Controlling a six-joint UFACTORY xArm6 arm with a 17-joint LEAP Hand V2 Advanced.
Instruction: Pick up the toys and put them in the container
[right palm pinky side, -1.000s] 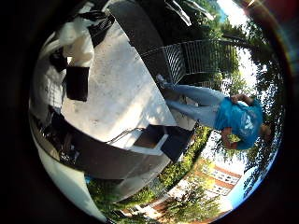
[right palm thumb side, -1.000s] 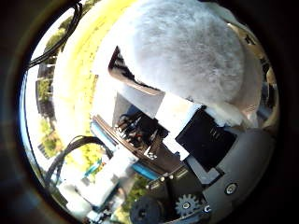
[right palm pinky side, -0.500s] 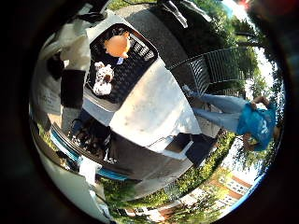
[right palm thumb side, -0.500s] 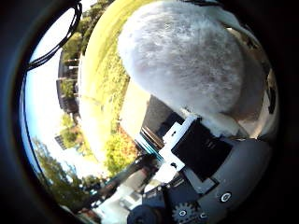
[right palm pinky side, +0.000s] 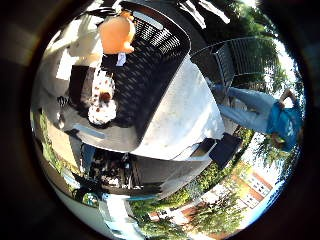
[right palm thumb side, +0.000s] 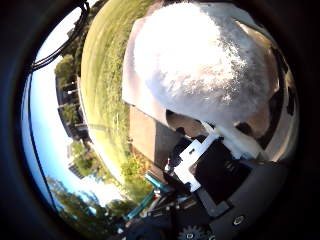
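White table (right palm pinky side: 185, 120), grass lawn (right palm thumb side: 102, 90), brick building (right palm pinky side: 257, 185).

One black slatted container (right palm pinky side: 155, 60) on one white table (right palm pinky side: 185, 120); two toys inside it, one orange toy (right palm pinky side: 116, 34) and one spotted toy (right palm pinky side: 102, 97); one fluffy white toy (right palm thumb side: 200, 65), apparently, close against the palm.

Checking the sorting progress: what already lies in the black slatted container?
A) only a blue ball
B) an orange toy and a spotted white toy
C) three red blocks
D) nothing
B: an orange toy and a spotted white toy lie inside the black container.
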